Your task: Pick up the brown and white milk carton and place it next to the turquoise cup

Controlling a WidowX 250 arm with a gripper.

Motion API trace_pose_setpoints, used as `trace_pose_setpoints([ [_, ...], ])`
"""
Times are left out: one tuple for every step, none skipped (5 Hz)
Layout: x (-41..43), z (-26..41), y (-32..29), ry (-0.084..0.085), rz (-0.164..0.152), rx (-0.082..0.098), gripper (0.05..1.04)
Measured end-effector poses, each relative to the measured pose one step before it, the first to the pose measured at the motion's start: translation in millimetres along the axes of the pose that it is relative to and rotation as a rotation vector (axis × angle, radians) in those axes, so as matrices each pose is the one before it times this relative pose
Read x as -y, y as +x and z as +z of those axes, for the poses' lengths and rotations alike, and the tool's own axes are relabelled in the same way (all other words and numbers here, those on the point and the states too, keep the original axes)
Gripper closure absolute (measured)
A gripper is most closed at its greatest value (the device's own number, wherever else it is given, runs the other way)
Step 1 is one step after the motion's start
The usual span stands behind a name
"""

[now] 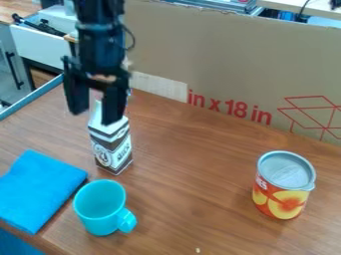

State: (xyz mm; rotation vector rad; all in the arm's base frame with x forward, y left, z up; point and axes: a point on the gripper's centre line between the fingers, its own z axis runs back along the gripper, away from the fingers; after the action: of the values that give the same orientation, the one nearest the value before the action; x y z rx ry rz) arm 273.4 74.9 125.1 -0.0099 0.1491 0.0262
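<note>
- Wooden table (pixel 193 174), cardboard (pixel 220 60) behind
- Upper left: black gripper (pixel 94 117), spread wide by upright carton's top
- Left of center: carton (pixel 112 152)
- Lower left: blue cloth (pixel 40 189), turquoise mug (pixel 100 209)
- Right: can (pixel 283 191)

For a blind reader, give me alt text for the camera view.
A black gripper, fingers apart, hangs by the top of an upright carton on a wooden table. A turquoise mug and blue cloth are nearby; a can stands at right.

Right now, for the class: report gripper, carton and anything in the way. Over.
Gripper open at top of carton, contact unclear. Carton upright on table. Turquoise mug and folded blue cloth close by; can farther off.
</note>
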Motion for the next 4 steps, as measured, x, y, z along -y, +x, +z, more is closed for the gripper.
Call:
trace_pose_setpoints([
  [1.0, 12.21, -5.84, 0.0056, -0.0065, 0.0239, 0.075],
  [3.79, 20.19, -19.42, 0.0126, -0.0197, 0.0443, 0.075],
  [16.19, 7.22, -15.79, 0.0271, -0.0606, 0.0003, 0.075],
  [13.65, 10.54, -21.34, 0.0096, -0.0188, 0.0295, 0.075],
])
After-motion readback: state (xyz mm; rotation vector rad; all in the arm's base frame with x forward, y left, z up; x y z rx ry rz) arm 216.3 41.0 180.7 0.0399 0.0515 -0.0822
